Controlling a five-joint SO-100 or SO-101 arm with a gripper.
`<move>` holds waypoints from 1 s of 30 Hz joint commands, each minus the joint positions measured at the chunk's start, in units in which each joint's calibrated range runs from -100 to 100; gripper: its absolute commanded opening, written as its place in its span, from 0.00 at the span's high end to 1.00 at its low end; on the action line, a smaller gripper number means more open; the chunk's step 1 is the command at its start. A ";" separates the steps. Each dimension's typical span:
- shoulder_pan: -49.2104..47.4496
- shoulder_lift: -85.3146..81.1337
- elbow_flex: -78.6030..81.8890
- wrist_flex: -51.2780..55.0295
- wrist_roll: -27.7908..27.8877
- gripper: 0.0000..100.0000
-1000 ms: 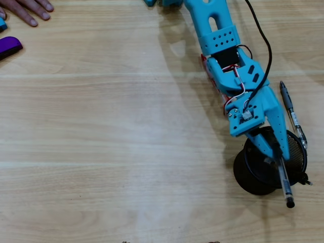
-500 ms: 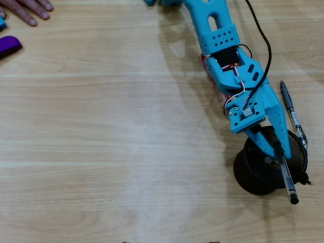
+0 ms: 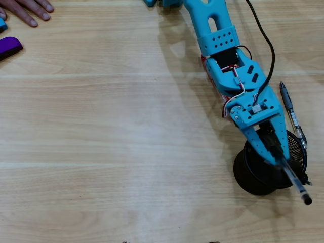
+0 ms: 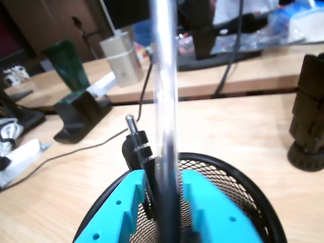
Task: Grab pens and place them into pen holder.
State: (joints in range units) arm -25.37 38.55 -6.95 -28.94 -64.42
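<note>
- In the overhead view a second pen (image 3: 291, 112) lies on the wooden table (image 3: 111, 152) at about 1 o'clock from the pen holder (image 3: 253, 177), just beside its rim.
- A person's hand (image 3: 28, 10) and a purple object (image 3: 9, 46) are at the far 10 o'clock corner.
- The holder is black wire mesh, round.
- The blue gripper (image 3: 278, 157) is closed on a clear pen (image 3: 296, 183) above the holder.
- Both views show another pen (image 4: 137, 144) already in the holder (image 4: 233, 177), and the wrist view a metal cylinder (image 4: 121, 58) far behind.

Arm (image 3: 223, 50) extended, fingers (image 4: 202, 202) clamped, wrist level
</note>
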 commanded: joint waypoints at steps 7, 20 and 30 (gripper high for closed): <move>0.05 -2.04 -1.33 -1.36 8.96 0.82; 2.55 -41.93 1.02 79.35 28.51 0.80; 3.27 -44.72 19.31 93.96 29.03 0.80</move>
State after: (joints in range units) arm -20.30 -3.17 8.01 67.01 -35.79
